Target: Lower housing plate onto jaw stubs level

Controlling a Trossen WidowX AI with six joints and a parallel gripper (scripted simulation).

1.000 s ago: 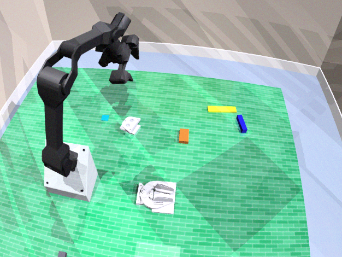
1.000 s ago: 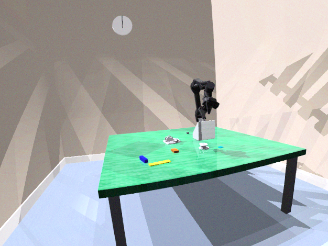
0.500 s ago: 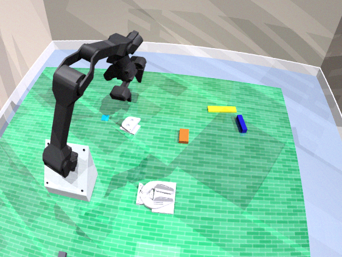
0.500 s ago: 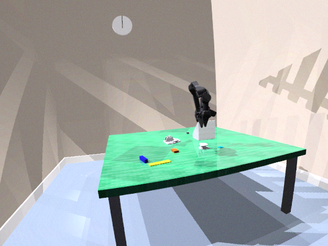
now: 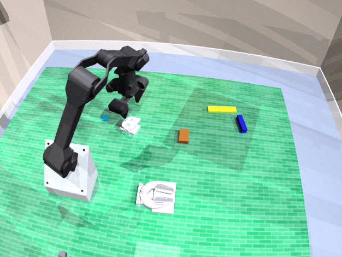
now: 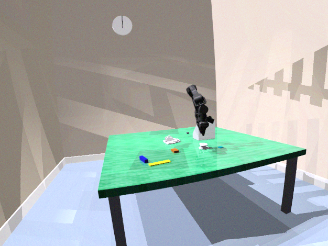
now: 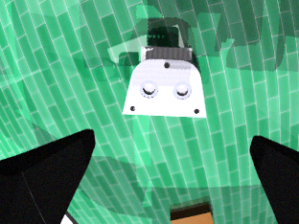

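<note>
The white housing plate [image 5: 130,121] [image 6: 203,144] [image 7: 165,102] has two large round holes and three small dark ones. It rests raised on a small white stand with a ribbed block [image 7: 168,53] at one edge. My gripper [image 5: 131,107] [image 6: 203,134] [image 7: 172,141] is open and empty, above and near the plate; in the wrist view the plate lies beyond the fingertips, not between them. The white jaw assembly [image 5: 149,205] [image 6: 171,141] stands apart, nearer the front in the top view, with two ribbed jaws side by side. Its pins and stubs are too small to tell.
An orange block [image 5: 183,135] [image 6: 174,150] [image 7: 193,219], a yellow bar [image 5: 222,109] [image 6: 159,163] and a blue block [image 5: 241,123] [image 6: 143,159] lie to one side. A flat cyan piece [image 5: 105,117] [image 6: 220,147] lies near the plate. The white arm base [image 5: 69,188] [image 6: 206,133] stands on the table.
</note>
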